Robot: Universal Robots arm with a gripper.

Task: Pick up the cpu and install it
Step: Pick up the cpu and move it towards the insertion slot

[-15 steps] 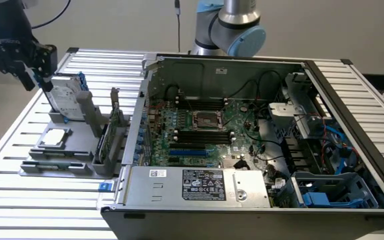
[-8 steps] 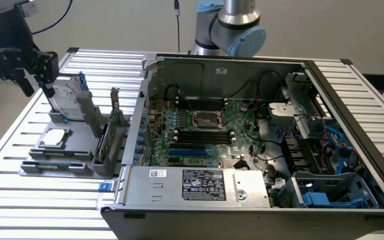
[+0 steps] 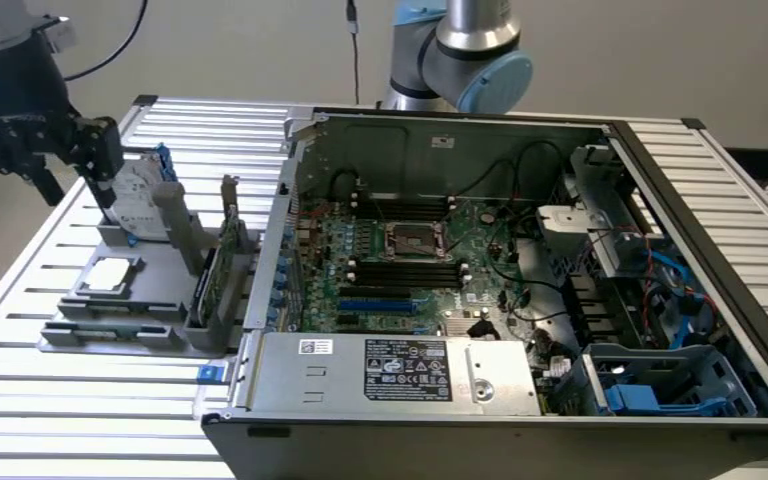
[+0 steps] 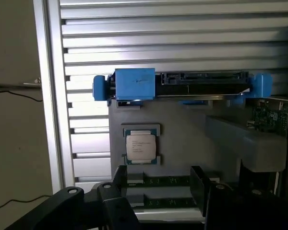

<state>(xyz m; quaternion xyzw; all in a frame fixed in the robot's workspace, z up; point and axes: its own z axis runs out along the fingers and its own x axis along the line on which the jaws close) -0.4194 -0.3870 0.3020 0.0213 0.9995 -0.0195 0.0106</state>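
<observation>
Inspector: Position of the cpu (image 4: 140,146) relative to the jaws is to be stated.

Recorder: The cpu is seen lying flat, pale metal top upward, in a square recess of the grey holder (image 4: 182,139). The gripper (image 4: 158,172) is held above the holder. Its two black fingers (image 4: 119,179) are set wide apart, and nothing is clasped between them. The cpu is not between the fingers. It is found beyond the fingertips, between them and the hard drive (image 4: 201,79), and nearer to one finger than to the other. No contact is observed.

Inspector: What is noted in the gap of the jaws?

Recorder: Two green memory sticks (image 4: 158,181), laid in slots of the holder, are seen below the gap and are not touched.

Inspector: What is contributed by each view?

Recorder: From the wrist view, dark print is made out on the cpu's top. A blue bracket (image 4: 134,84) is seen on the hard drive, and a green circuit card (image 4: 269,117) standing in the holder. From the exterior view, the holder is placed on the slatted table (image 3: 64,400), at the exterior view's left of the open computer case (image 3: 464,135). The gripper is seen raised over the holder's far end, close to the upright hard drive. A dark square socket (image 3: 411,240) is recorded in the middle of the motherboard (image 3: 491,270), well apart from the cpu.
</observation>
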